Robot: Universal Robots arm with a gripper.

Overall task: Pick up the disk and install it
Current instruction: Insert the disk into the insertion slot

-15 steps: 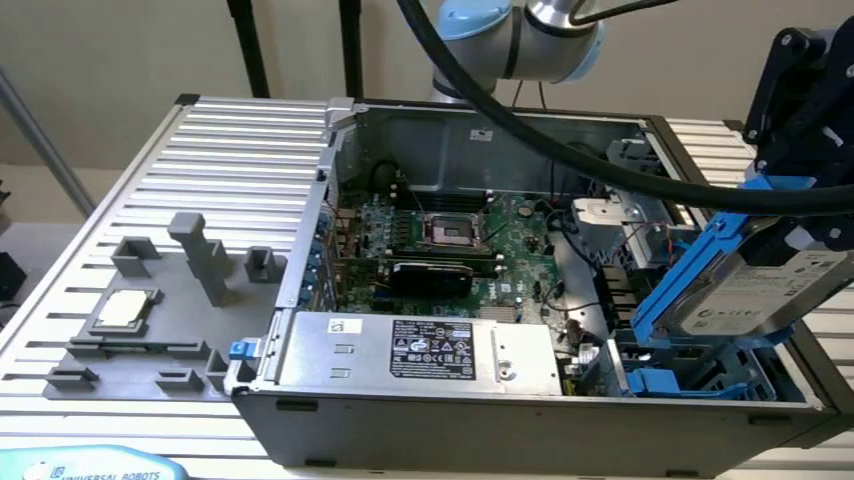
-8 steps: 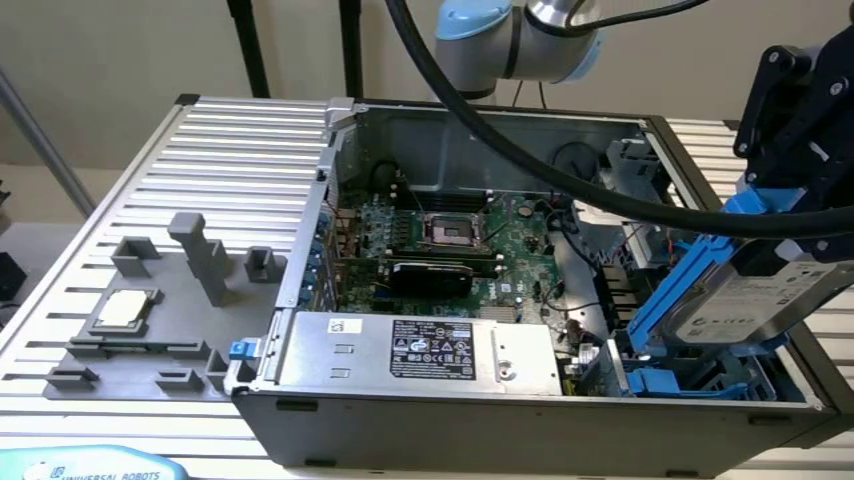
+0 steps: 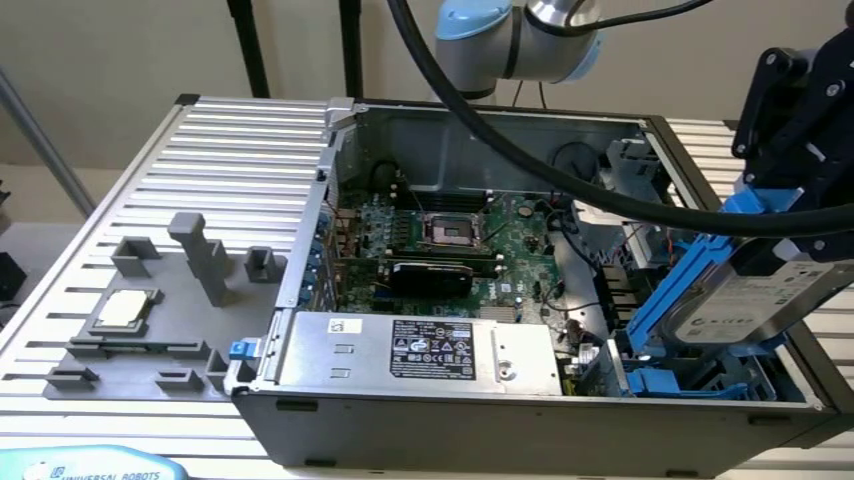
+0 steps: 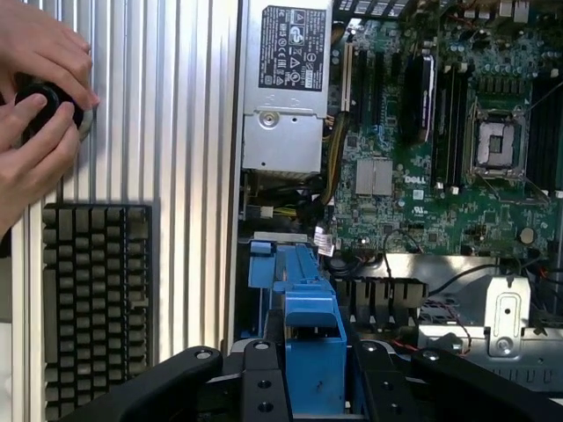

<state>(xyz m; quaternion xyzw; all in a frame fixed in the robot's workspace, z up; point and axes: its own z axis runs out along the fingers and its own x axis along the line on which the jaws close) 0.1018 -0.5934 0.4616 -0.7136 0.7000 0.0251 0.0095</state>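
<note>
The disk [image 3: 750, 305], a silver-grey drive with a white label in a blue carrier frame, hangs tilted over the drive bay [image 3: 674, 382] at the exterior view's right end of the open computer case [image 3: 534, 425]. My black gripper [image 3: 781, 205] comes down from above and is shut on the carrier's upper edge. In the wrist view the blue carrier of the disk [image 4: 312, 330] sits between the two black fingers [image 4: 264, 387] of my gripper [image 4: 315, 391], pointing towards the blue bay parts inside the case.
Inside the case lie the motherboard [image 3: 441, 235] and a silver power supply [image 3: 427, 350]. A grey fixture [image 3: 147, 330] with a small square chip [image 3: 120, 310] stands on the ribbed table. A person's hands [image 4: 35, 97] and a keyboard [image 4: 97, 299] are beside the case.
</note>
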